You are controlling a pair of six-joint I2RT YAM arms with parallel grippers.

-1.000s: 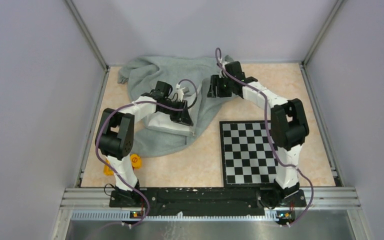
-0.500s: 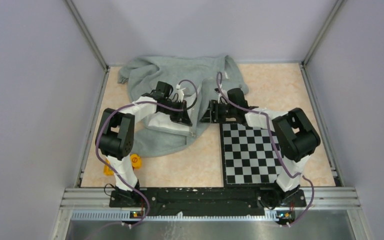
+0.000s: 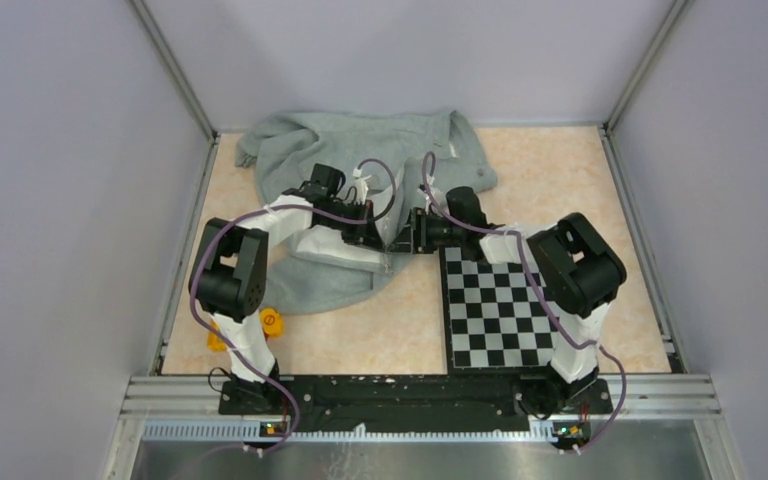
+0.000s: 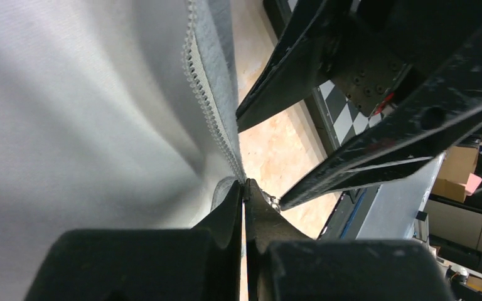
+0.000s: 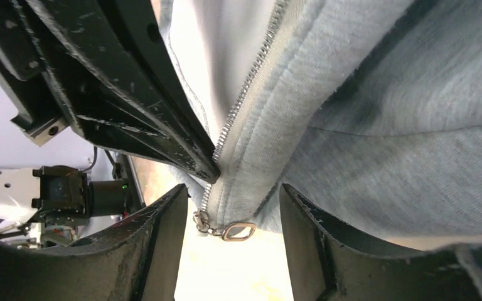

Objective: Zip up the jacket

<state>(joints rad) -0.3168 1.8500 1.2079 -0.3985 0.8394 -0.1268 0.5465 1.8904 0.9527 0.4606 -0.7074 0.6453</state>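
Observation:
The grey-green jacket lies crumpled at the back left of the table. My left gripper is shut on its lower front edge; the left wrist view shows the gripper pinching the fabric at the bottom end of the white zipper teeth, beside the pale lining. My right gripper is right beside it, facing it. In the right wrist view the right gripper is open, and the metal zipper pull hangs between its jaws below the zipper teeth, untouched.
A black-and-white chessboard lies at the right, just on the near side of my right gripper's wrist. Small yellow objects lie near the left arm's base. Grey walls enclose the tan table on three sides.
My right arm has swung from the back of the jacket down and forward to the left gripper at the zipper's bottom end. The left arm has not moved.

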